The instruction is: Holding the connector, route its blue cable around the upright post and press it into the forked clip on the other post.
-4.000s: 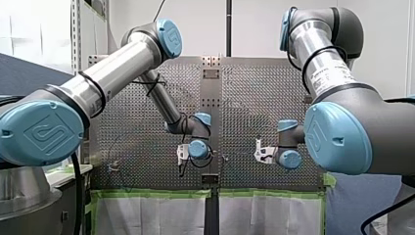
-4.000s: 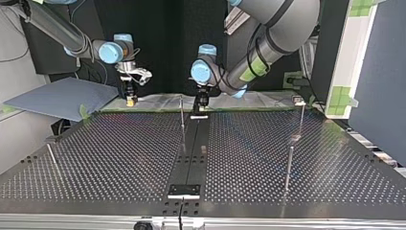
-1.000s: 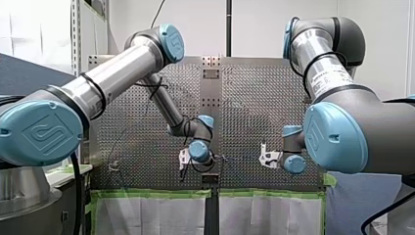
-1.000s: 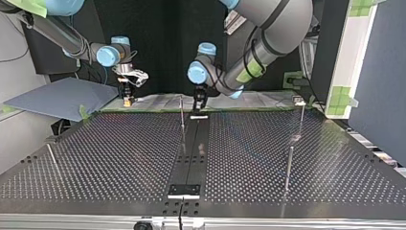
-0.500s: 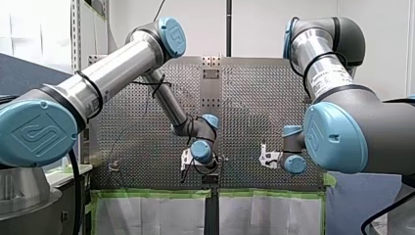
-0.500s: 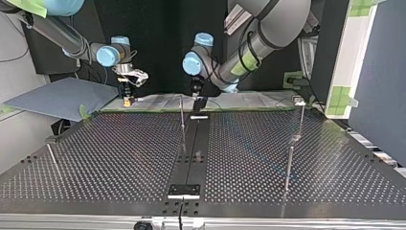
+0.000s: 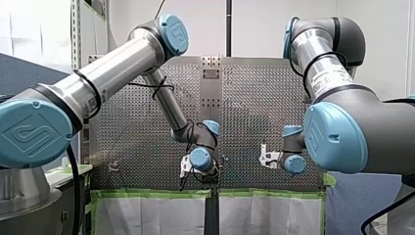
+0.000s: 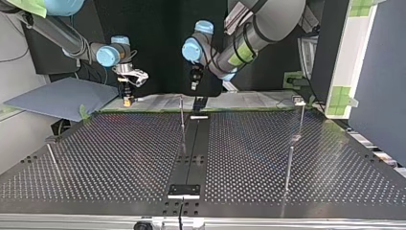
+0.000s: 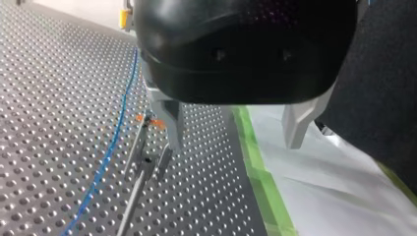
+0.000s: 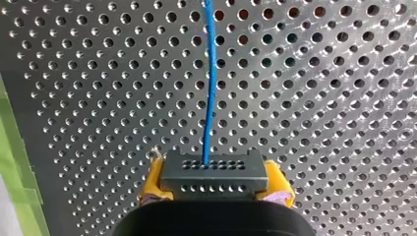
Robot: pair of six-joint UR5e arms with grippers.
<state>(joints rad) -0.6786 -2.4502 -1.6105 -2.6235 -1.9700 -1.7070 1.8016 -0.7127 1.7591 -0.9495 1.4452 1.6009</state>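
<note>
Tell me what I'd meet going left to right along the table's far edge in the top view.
Grey sheet → right gripper → middle post → left gripper → right-hand post.

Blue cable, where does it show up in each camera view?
Front view: too thin to make out.
Top view: likewise not discernible.
Left wrist view: blue cable runs over the perforated table, beside the thin post.
Right wrist view: runs straight ahead from the connector.
Shared landmark: green tape along the table's edge.
</note>
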